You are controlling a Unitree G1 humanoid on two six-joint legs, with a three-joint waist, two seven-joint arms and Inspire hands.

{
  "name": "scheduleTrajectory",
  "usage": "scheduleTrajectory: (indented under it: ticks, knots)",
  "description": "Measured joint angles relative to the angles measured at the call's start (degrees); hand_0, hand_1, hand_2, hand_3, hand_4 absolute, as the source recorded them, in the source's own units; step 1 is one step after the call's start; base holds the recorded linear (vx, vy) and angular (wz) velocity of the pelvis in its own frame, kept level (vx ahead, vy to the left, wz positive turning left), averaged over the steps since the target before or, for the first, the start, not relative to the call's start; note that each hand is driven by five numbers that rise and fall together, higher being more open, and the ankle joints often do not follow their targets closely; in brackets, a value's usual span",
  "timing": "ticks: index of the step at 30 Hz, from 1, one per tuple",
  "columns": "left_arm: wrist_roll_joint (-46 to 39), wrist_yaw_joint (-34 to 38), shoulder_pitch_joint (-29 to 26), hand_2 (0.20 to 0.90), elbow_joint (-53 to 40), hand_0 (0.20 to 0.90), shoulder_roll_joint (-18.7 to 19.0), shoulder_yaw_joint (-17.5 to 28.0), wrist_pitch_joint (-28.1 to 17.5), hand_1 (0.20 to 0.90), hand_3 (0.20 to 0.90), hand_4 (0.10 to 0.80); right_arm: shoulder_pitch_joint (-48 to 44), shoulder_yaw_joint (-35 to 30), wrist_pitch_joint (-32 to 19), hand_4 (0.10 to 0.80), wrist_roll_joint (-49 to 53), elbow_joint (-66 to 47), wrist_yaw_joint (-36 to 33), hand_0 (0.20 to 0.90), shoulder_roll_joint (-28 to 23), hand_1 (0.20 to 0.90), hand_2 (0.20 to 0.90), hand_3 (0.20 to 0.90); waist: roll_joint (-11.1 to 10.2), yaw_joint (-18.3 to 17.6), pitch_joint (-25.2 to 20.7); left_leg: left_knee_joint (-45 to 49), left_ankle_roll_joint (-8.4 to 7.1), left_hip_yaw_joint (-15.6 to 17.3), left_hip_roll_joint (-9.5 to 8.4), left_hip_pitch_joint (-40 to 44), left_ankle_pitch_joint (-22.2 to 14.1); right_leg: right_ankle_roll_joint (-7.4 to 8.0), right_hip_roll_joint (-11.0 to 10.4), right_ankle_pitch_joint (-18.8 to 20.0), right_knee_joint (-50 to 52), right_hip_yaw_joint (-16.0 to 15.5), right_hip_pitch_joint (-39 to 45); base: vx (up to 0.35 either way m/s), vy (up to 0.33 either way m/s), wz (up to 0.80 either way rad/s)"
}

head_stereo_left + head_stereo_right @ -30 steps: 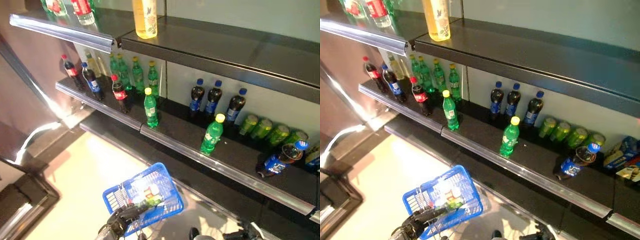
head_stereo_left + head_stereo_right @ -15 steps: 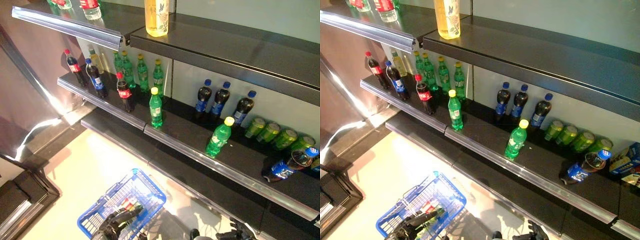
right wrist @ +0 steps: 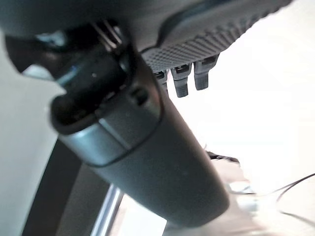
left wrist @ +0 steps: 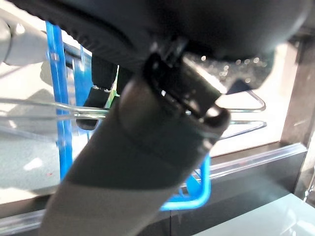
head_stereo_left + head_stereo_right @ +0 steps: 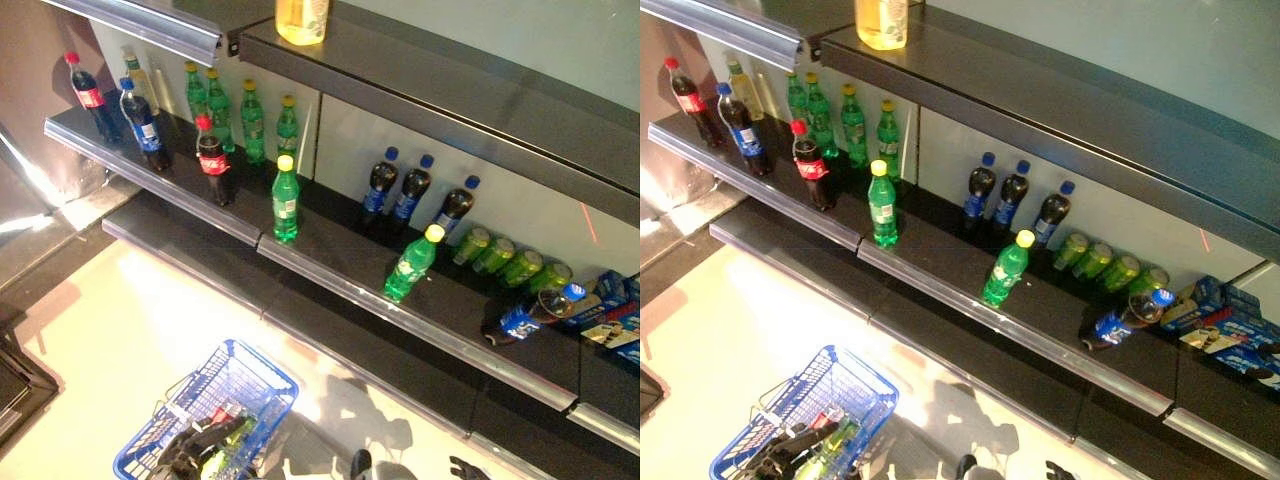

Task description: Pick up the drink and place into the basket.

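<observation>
My left hand (image 5: 193,452) shows at the bottom left, shut on the wire handle (image 4: 248,109) of the blue basket (image 5: 262,371), which hangs over the pale floor. A green bottle (image 5: 224,458) and something red lie inside it. The middle shelf (image 5: 330,276) carries the drinks: a green bottle with a yellow cap (image 5: 285,200), a tilted green one (image 5: 410,266), a red-capped cola (image 5: 212,160) and dark blue-capped bottles (image 5: 380,186). My right hand (image 5: 466,468) barely shows at the bottom edge, apart from the shelf; in its wrist view the thumb (image 3: 147,147) is straight and it holds nothing.
Green cans (image 5: 505,256) and a dark bottle lying on its side (image 5: 530,316) sit at the shelf's right, beside blue boxes (image 5: 612,318). A yellow bottle (image 5: 300,14) stands on the upper shelf. More green bottles (image 5: 252,122) line the back. A lower ledge (image 5: 330,345) juts out beneath.
The camera has moved, shifting the whole shelf left in view. The basket in my left hand has swung lower and to the left, away from the shelf.
</observation>
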Motion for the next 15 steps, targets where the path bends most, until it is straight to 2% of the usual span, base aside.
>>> scheduleTrajectory:
  ticks: [2,3,5,6,7,9,10,11,13,15]
  knots:
    - [0.01,-0.15,-1.62,0.300,-0.03,0.300,-0.73,-1.14,-0.21,0.300,0.200,0.100,-0.68,0.28,0.26,0.800,0.00,0.00,0.07,0.900,0.23,0.900,0.900,0.900,0.25,0.40,0.24,5.03,0.68,-5.25,0.14,-2.32,-0.49,-0.26,-0.35,-0.08,-0.89,0.47,1.15,-0.092,0.085,0.30]
    - [0.04,-0.44,-2.70,0.300,-0.04,0.300,-1.33,-1.87,-0.22,0.300,0.200,0.100,-1.35,1.15,0.29,0.800,-0.04,0.45,0.19,0.900,0.20,0.900,0.900,0.900,-0.01,0.53,0.29,10.28,0.38,-10.68,0.45,-4.60,-0.64,-0.71,-0.96,0.14,-1.86,2.07,2.68,-0.050,0.149,0.05]
    - [0.05,-0.82,-2.45,0.300,-0.12,0.300,-2.64,-1.65,-0.28,0.300,0.200,0.100,-1.96,1.13,0.23,0.800,0.00,0.43,0.11,0.900,-0.75,0.900,0.900,0.900,1.15,0.45,-0.21,11.23,-0.22,-11.25,1.02,-4.51,-0.80,-1.19,-0.36,-0.11,-1.97,2.51,3.19,0.003,0.255,-0.02]
    - [0.29,-1.11,-2.12,0.300,-0.09,0.300,-3.37,-1.83,-0.10,0.300,0.200,0.100,-2.15,1.00,0.19,0.800,0.17,0.33,0.02,0.900,-1.67,0.900,0.900,0.900,2.00,-0.29,-0.56,11.04,-0.71,-13.35,1.26,-4.48,-1.19,-1.73,-0.38,-0.70,-1.74,1.69,2.90,0.084,0.340,0.18]
    - [0.50,-1.39,-2.14,0.300,-0.08,0.300,-4.27,-2.13,0.05,0.300,0.200,0.100,-2.55,0.87,0.25,0.800,0.24,0.59,-0.01,0.900,-2.74,0.900,0.900,0.900,2.66,-0.59,-0.40,9.84,-0.65,-15.50,0.51,-4.37,-1.43,-1.60,-0.56,-0.81,-1.03,1.72,2.75,0.089,0.324,0.14]
    - [1.33,-1.86,-1.40,0.300,0.09,0.300,-6.13,-2.96,0.72,0.300,0.200,0.100,-2.16,0.33,0.31,0.800,0.71,1.76,-0.12,0.900,-5.03,0.900,0.900,0.900,4.49,-1.58,-1.11,4.88,-0.44,-14.94,0.42,-2.52,-1.46,-0.58,-0.34,-1.10,0.60,1.37,2.06,0.045,0.231,0.16]
    - [1.92,-2.01,-1.31,0.300,0.48,0.300,-6.26,-3.95,1.16,0.300,0.200,0.100,-1.71,-0.48,0.51,0.800,1.24,2.21,-0.12,0.900,-5.51,0.900,0.900,0.900,5.58,-2.11,-1.30,2.58,-1.11,-14.83,0.54,-1.37,-2.64,0.19,-0.31,-1.74,2.18,0.84,1.72,-0.001,0.165,0.30]
    - [2.46,-2.07,-1.24,0.300,0.70,0.300,-6.05,-4.10,1.31,0.300,0.200,0.100,-1.43,-0.77,0.69,0.800,1.79,2.38,0.06,0.900,-5.25,0.900,0.900,0.900,4.65,-2.50,-1.10,0.89,-1.35,-14.77,-0.20,-0.46,-1.86,0.76,-1.54,-2.34,3.37,1.02,1.08,-0.012,0.128,0.13]
    - [2.52,-2.34,-0.47,0.300,0.76,0.300,-5.58,-3.92,1.25,0.300,0.200,0.100,-0.92,-0.85,0.67,0.800,2.40,2.66,0.30,0.900,-4.05,0.900,0.900,0.900,2.87,-2.95,-0.96,-1.74,-0.12,-13.59,-1.76,0.53,-0.70,1.34,-2.91,-2.16,3.86,1.73,0.37,-0.016,0.070,-0.09]
    - [2.70,-3.25,-1.03,0.300,0.96,0.300,-4.87,-4.08,1.27,0.300,0.200,0.100,0.43,-0.82,0.71,0.800,2.40,2.71,1.10,0.900,-2.54,0.900,0.900,0.900,1.22,-3.20,-1.02,-1.78,0.35,-13.61,-2.59,0.46,-0.73,1.83,-3.79,-1.69,3.12,1.73,0.39,-0.002,0.014,-0.03]
